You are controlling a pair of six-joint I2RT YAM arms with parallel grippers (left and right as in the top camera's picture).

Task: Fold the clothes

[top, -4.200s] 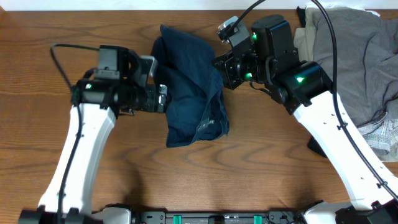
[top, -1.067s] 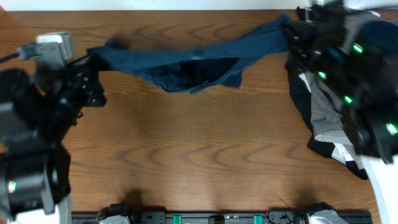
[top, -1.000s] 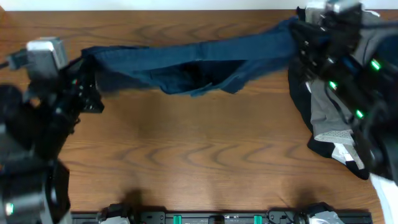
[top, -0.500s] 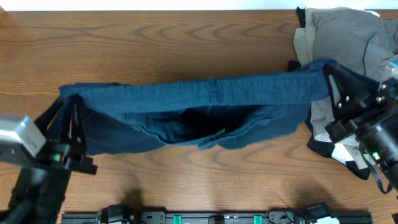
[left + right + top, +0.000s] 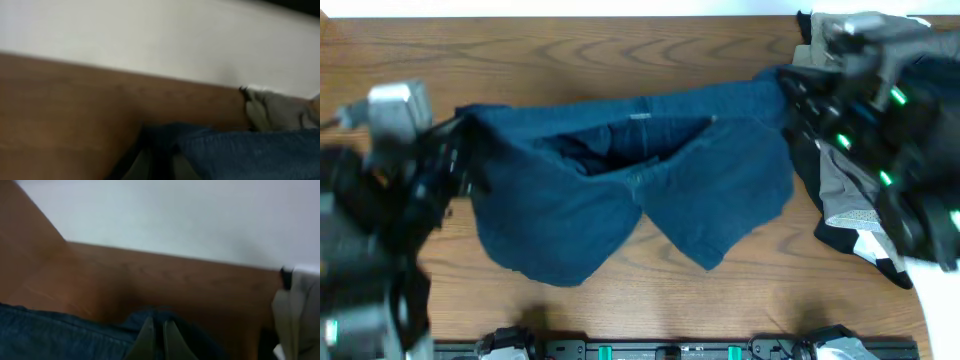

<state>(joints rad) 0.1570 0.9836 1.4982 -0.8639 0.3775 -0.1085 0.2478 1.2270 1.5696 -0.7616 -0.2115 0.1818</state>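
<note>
Half a second ago the shorts were a narrow band stretched low across the overhead view with the legs bunched under it. Now the band sits nearer the far edge and the 2 legs have fallen open toward the near edge. At the far left the left gripper (image 5: 456,165) meets the left end of the waistband. Motion blur hides its jaws in both the overhead and left wrist views, but the cloth is pulled taut from it, so I judge it closed on that corner. The shorts (image 5: 620,205) hang between the arms above the table (image 5: 620,45), with the long axis running left to right along the waistband and the right end slightly farther back. The legs point away from both grippers, toward the near edge. Each arm is at its own end, neither nearer the middle. Any fold across the middle depends on that line, and I judge the legs are not yet flat and even. The right gripper (image 5: 788,92) holds the right waistband corner, and the right wrist view shows its fingers (image 5: 148,336) narrow with blue cloth around them. Just to its right, well below the shorts' end, lies the pile of other clothes (image 5: 842,190), grey, beige, black and white-patterned. No box or basket is in view.
</note>
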